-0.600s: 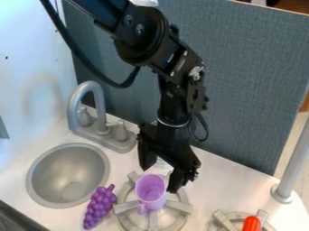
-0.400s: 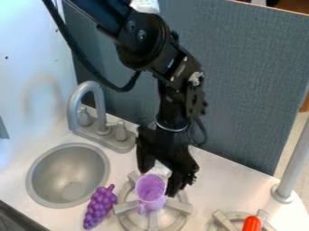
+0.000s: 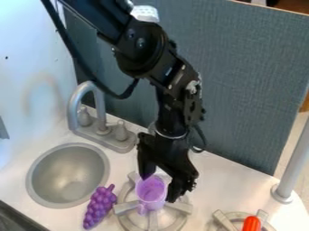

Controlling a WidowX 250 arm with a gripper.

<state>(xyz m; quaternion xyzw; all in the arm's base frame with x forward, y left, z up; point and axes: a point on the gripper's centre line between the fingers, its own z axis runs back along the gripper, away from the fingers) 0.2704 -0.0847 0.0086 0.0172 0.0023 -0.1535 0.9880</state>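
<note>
The blue-grey panel [image 3: 247,81] forms the far boundary of the work area. The white counter [image 3: 229,180] carries all fixtures. The black arm [image 3: 142,49] enters at the top edge, and its gripper [image 3: 158,188] hangs down over the near-middle zone.

The round grey sink [image 3: 51,171] is set into the counter at the left. The curved faucet [image 3: 75,101] stands at the sink's far side. A grey post [image 3: 297,162] rises at the right. A burner grate [image 3: 127,206] lies near the middle, and a second grate [image 3: 224,221] lies at the near right, partly cut off by the view edge.

The purple cup [image 3: 151,191] stands upright on the middle grate, beneath the gripper. The purple grapes [image 3: 98,210] lie between the sink and this grate. A red object [image 3: 251,223] sits at the right grate.

Change: the gripper has lowered slightly, bringing its tips further down beside the cup. The cup has held its position.

Jaw state: apart, one at the cup's far-left side and the other at its right side. Contact with the wall cannot be confirmed. Judgement: the cup is now bracketed but not yet secured.
</note>
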